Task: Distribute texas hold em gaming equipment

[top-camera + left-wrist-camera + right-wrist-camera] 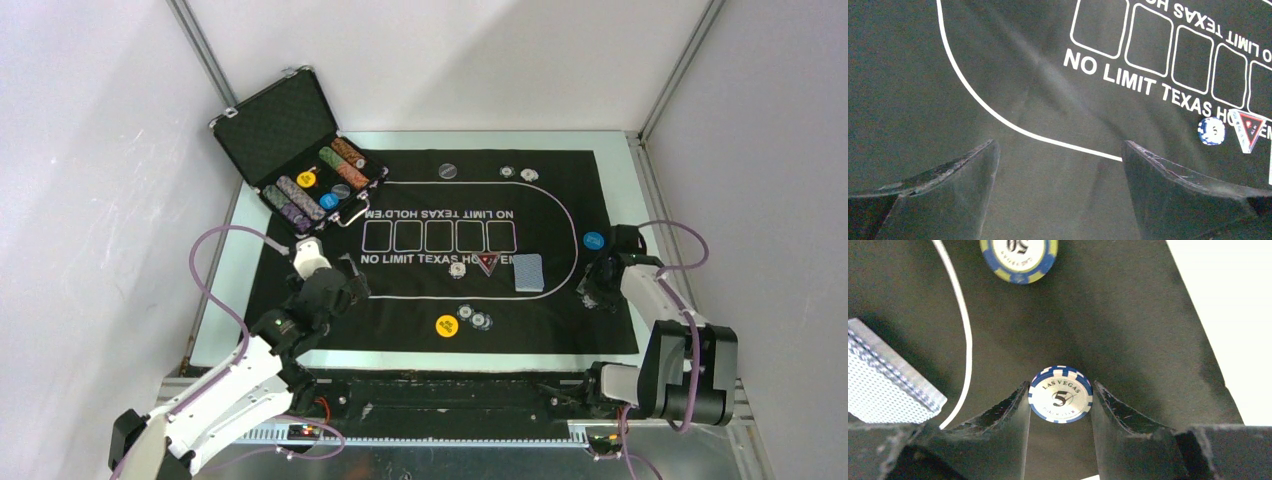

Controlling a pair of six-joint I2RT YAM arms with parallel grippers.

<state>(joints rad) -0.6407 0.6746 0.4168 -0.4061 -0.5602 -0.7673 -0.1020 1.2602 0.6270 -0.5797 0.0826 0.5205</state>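
Observation:
My right gripper (1060, 385) is shut on a blue-and-white "5" poker chip (1060, 395), pinched by its rim between the fingers just above the black mat (1108, 315). It hovers near the mat's right edge (590, 290), below a blue disc (593, 241). A blue-and-yellow chip (1019, 257) lies ahead of it and the blue-backed card deck (888, 380) lies to its left. My left gripper (1059, 145) is open over bare mat at the left (355, 280), holding nothing. A blue chip (1211, 131) and the red-black triangle marker (1249, 129) lie to its right.
The open black case (300, 160) with rows of chips stands at the back left. A yellow disc (447, 325) and three chips (472, 316) lie near the front edge. A black disc (447, 171) and two chips (518, 174) sit at the far side.

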